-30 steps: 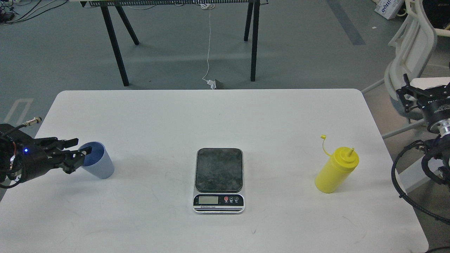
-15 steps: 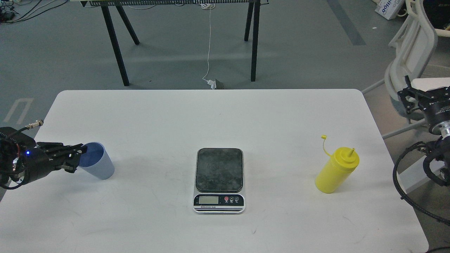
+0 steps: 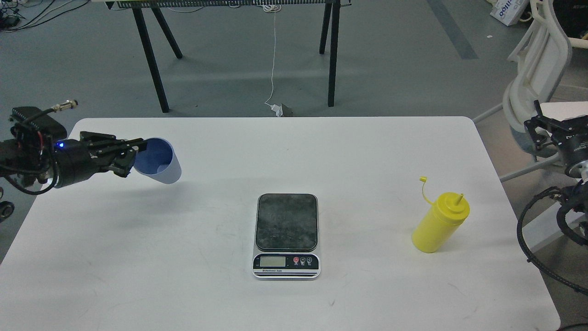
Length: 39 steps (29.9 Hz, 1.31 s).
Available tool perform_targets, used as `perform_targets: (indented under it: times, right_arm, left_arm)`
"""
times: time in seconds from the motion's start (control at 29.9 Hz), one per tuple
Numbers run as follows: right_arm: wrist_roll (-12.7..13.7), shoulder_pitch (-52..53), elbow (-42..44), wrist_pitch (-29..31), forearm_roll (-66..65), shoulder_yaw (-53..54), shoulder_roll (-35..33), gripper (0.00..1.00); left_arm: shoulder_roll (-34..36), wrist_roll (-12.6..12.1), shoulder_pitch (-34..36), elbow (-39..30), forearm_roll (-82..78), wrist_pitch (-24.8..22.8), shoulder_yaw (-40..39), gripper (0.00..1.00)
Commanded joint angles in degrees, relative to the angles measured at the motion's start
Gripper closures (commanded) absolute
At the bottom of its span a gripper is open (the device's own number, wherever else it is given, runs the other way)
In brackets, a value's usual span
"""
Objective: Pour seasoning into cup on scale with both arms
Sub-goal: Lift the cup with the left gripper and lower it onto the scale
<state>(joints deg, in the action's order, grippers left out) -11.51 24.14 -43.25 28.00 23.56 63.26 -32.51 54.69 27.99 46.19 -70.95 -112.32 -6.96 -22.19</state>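
The light blue ribbed cup [image 3: 161, 166] hangs in the air above the left side of the white table [image 3: 285, 147], about upright with its mouth facing up. My left gripper [image 3: 134, 154] is shut on the cup's rim. The scale [image 3: 286, 235] lies flat at the table's middle, its dark plate bare. The yellow seasoning bottle [image 3: 438, 224] stands at the right with its small cap hanging open on its tether. My right gripper [image 3: 535, 130] is off the table's right edge, well away from the bottle; its fingers show too dark and small to read.
Black trestle legs [image 3: 151, 59] and a white cable [image 3: 273, 55] are on the floor beyond the table's far edge. A white chair [image 3: 535, 69] stands at the far right, close to my right arm.
My left gripper closed on the cup's rim, then lifted it off the table and carried it up and to the right. The right arm barely moved.
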Motion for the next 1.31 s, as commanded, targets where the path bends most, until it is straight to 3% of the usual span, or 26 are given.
perform_targets:
  times: [0.0,0.13,0.27,0.33,0.64,1.27]
  right_arm:
    - [0.0,-0.9,0.0,0.0,0.0,0.8,-1.0,0.01]
    - [0.0,-2.5,0.0,0.0,0.0,1.1,-1.5,0.01]
    - [0.0,-3.7,0.0,0.0,0.0,3.0,-1.6,0.01]
    - [0.0,-3.9,0.0,0.0,0.0,3.4,-2.0,0.01]
    - [0.0,-4.9,0.0,0.0,0.0,3.6,-2.3,0.01]
    - [0.0,-5.0,0.1,0.0,0.0,3.6,-2.3,0.01]
  left_arm:
    - [-2.9,0.0,6.7,-7.8,0.0,-10.3,-0.1,0.96]
    - [-12.7,0.0,9.2,-10.2,-0.4,-16.8,0.1,0.96]
    - [-18.4,-4.4,8.5,-10.0,-2.0,-18.3,0.4,0.96]
    - [-20.3,-5.5,8.8,-9.8,-3.4,-18.4,1.9,0.96]
    - [-23.9,-5.5,8.6,-5.1,-3.7,-18.5,6.5,0.95]
    - [-27.9,-6.1,7.9,1.3,-3.8,-18.0,6.5,0.9]
